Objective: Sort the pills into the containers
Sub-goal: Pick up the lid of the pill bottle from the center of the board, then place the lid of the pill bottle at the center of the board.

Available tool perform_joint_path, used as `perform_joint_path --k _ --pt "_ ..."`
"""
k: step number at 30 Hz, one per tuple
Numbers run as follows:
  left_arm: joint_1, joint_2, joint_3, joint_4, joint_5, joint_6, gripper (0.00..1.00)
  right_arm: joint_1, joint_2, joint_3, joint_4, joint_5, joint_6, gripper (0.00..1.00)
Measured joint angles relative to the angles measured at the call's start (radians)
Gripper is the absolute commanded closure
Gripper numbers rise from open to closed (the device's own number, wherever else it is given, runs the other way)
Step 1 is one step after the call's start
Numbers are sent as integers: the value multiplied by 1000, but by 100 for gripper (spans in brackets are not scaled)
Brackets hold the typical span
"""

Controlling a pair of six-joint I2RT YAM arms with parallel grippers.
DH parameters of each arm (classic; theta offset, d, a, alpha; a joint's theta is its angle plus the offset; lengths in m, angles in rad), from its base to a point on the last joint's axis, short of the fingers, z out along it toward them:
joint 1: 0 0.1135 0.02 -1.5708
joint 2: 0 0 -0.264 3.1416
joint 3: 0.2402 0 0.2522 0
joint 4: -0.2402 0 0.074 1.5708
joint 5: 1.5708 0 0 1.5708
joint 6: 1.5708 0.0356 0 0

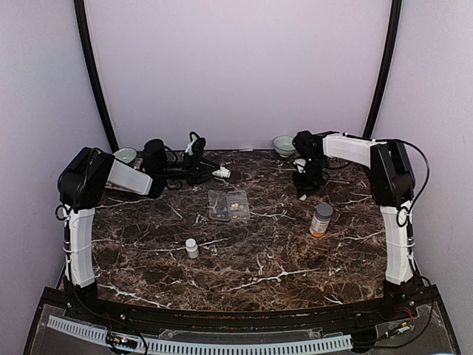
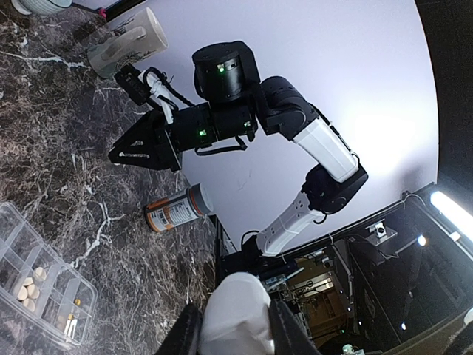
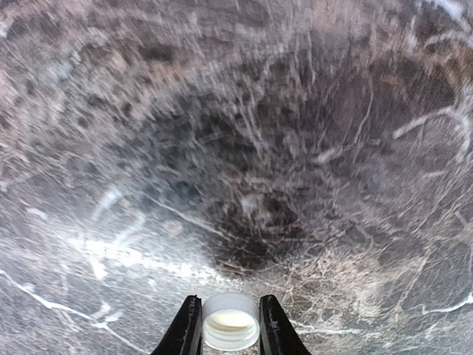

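The clear pill box (image 1: pixel 229 205) lies open at the table's centre back, with pale pills (image 1: pixel 235 200) in some compartments. In the left wrist view the box (image 2: pixel 41 288) is at the lower left, with cream pills (image 2: pixel 28 287) in it. My left gripper (image 1: pixel 214 171) is behind the box and is shut on a small white bottle (image 2: pixel 236 310), held on its side (image 1: pixel 222 173). My right gripper (image 1: pixel 301 191) hangs low over the table right of the box, shut on a white bottle cap (image 3: pixel 230 322) with its open side up.
An orange bottle with a grey cap (image 1: pixel 321 220) stands right of the box. A second small white bottle (image 1: pixel 191 248) stands nearer the front. Pale bowls sit at the back left (image 1: pixel 126 155) and back right (image 1: pixel 284 144). A small flat white thing lies at the back centre.
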Motion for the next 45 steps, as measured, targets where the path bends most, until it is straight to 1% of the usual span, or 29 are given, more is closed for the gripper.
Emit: perform_joint_path --k 5,10,17,24,29,32,34,37,45 --pt "0 0 0 25 1 -27 100 16 11 101 -31 -14 3 79" --pt "0 0 0 64 1 -61 100 63 58 187 -45 -23 14 79" --pt "0 0 -4 91 2 -79 100 126 107 192 -66 -41 37 79" --pt "0 0 -7 100 4 -86 100 168 112 192 -71 -45 54 78" --pt "0 0 -8 101 4 -85 100 191 118 192 -71 -48 66 73" --pt "0 0 -10 101 4 -85 100 208 127 192 -70 -55 71 65" --pt "0 0 -10 103 4 -85 100 215 131 189 -68 -61 76 62" --pt "0 0 -10 105 4 -86 100 220 132 178 -66 -63 80 54" --pt "0 0 -10 114 5 -98 100 222 131 176 -52 -61 89 53"
